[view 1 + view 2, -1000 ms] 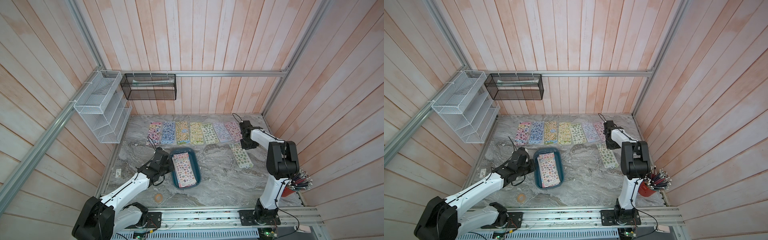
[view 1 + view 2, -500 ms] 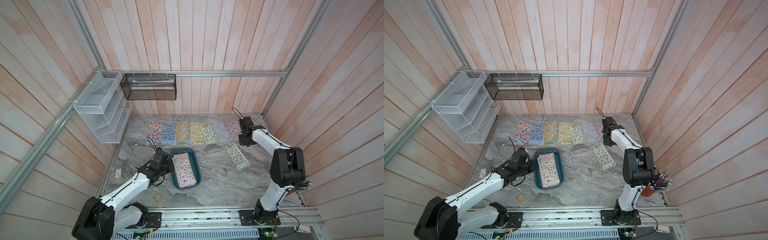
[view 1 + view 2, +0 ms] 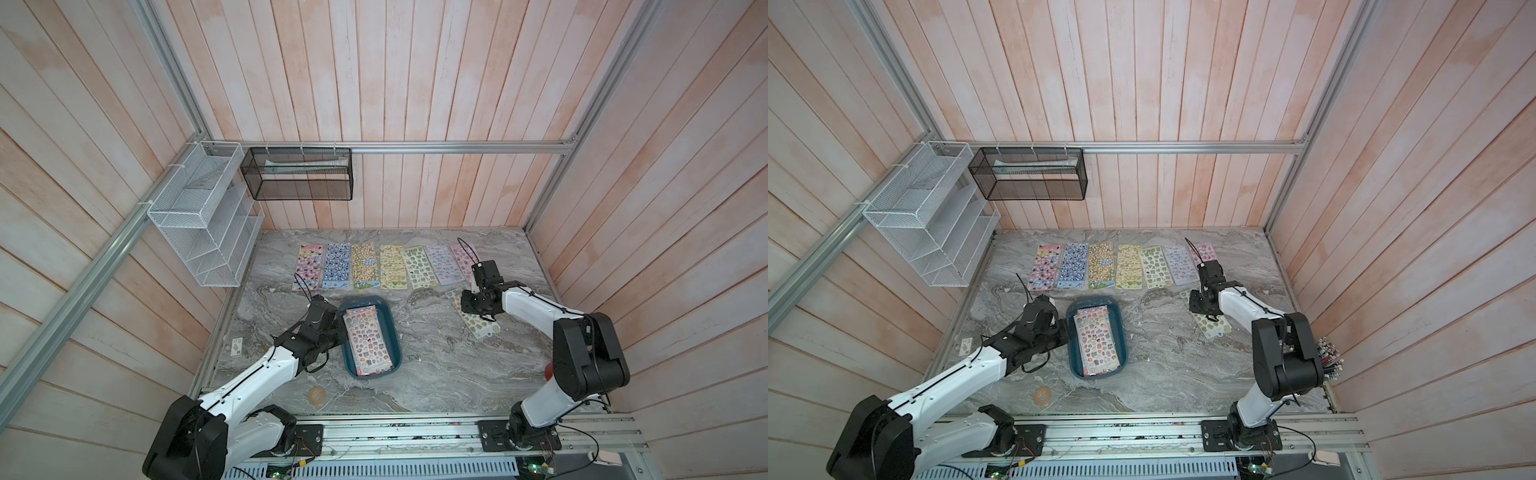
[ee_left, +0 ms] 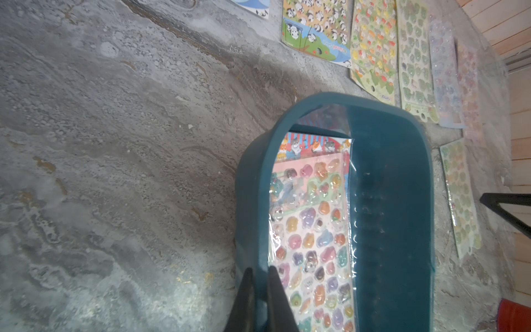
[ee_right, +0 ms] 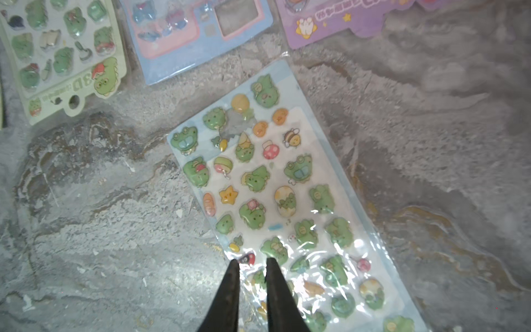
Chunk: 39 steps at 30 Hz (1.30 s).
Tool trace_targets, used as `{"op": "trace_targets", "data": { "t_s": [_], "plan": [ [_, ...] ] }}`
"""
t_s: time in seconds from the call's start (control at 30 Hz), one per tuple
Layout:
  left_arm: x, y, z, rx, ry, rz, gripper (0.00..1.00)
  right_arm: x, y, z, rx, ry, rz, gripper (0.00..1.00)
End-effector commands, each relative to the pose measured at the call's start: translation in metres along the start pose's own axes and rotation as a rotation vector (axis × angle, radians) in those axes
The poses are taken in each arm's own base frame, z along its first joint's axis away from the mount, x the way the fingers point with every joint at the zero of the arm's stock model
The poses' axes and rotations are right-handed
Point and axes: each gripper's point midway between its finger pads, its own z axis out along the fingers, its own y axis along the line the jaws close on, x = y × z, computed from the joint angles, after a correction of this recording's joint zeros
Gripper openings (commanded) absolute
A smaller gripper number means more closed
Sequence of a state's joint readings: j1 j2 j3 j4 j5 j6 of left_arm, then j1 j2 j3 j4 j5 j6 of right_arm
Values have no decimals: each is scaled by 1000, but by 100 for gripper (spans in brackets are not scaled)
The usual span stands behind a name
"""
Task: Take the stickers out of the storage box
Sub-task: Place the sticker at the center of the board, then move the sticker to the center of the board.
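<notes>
Left of centre in a top view, the left end effector is clamped on the rim of the shallow dark teal plastic storage box, which holds glossy pastel stickers; at right, the right end effector, tips nearly together, hangs over a green frog sticker sheet lying on the grey marbled surface, and I cannot tell whether it grips the sheet

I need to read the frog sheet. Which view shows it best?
Right wrist view: the frog sheet fills the frame, figures clear. Both top views show it small, partly under the right gripper. The left wrist view shows it blurred.
</notes>
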State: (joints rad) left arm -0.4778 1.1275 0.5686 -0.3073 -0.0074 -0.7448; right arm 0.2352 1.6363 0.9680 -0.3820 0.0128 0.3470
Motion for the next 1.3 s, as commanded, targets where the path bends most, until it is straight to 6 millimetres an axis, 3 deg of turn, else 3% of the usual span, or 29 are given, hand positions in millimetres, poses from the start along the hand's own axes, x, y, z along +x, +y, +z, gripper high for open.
{"op": "trace_targets", "data": {
  "t_s": [0.0, 0.43, 0.6, 1.0, 1.27],
  "plan": [
    [-15, -11, -7, 32, -46, -4, 0, 1, 4, 13, -26, -2, 54, 18],
    [-14, -9, -8, 33, -51, 0, 0, 16, -33, 36, 116, 37, 139, 19],
    [-13, -8, -9, 33, -55, 1, 0, 23, -56, 35, 157, 55, 200, 19],
    [-11, -6, -9, 34, -57, 2, 0, 33, -89, 25, 215, 65, 231, 18],
    [-13, -6, -9, 28, -64, 2, 0, 27, -103, 25, 231, 69, 237, 18]
  ]
}}
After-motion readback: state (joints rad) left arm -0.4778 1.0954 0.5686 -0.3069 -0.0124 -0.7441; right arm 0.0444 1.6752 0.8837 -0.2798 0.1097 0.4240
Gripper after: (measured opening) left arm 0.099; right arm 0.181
